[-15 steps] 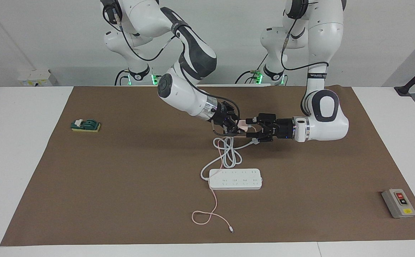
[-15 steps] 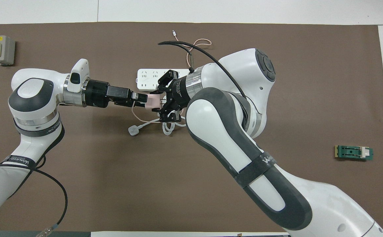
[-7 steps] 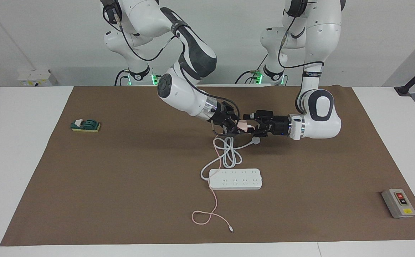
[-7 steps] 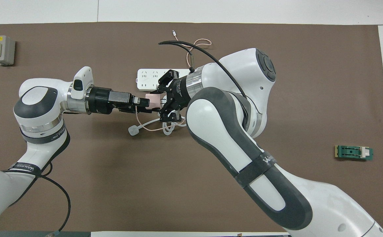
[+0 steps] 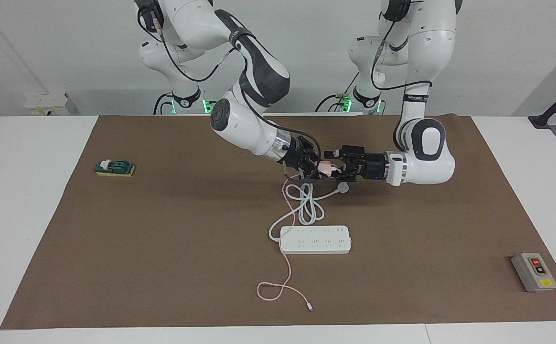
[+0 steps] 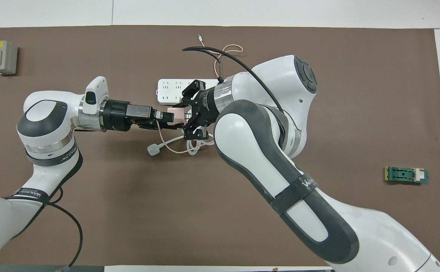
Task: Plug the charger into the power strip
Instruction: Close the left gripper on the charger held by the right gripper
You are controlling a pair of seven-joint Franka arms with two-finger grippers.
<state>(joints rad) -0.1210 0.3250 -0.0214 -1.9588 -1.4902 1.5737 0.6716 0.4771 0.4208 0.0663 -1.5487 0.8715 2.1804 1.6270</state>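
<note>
Compared with a second ago, we find the left arm has slid toward the right arm, bringing the left gripper [image 5: 336,168] up against the charger [image 5: 325,167], whereas earlier it stood slightly apart from it. We note the right gripper [image 5: 314,168] has kept its place, its fingertips pinched on the pink cube, holding it in the air over the coiled white cord [image 5: 306,203]. We observe the left gripper's fingers on either side of the charger's free end; whether they are spread around it or already pressing on it we cannot tell. In the overhead view we see the charger [image 6: 175,116] between the left gripper [image 6: 167,116] and the right gripper [image 6: 185,117].

We record the thin pink cable [image 5: 285,267] hanging from the charger, running down across the mat, passing the end of the power strip [image 5: 315,240] and ending in a loop farther from the robots. The power strip lies flat on the brown mat [image 5: 163,239], farther from the robots than both grippers, sockets facing up, nothing plugged in. The white three-pin plug [image 5: 342,188] lies on the mat beneath the left gripper.

A grey switch box [image 5: 534,272] sits toward the left arm's end of the table. A green block [image 5: 114,167] sits toward the right arm's end.
</note>
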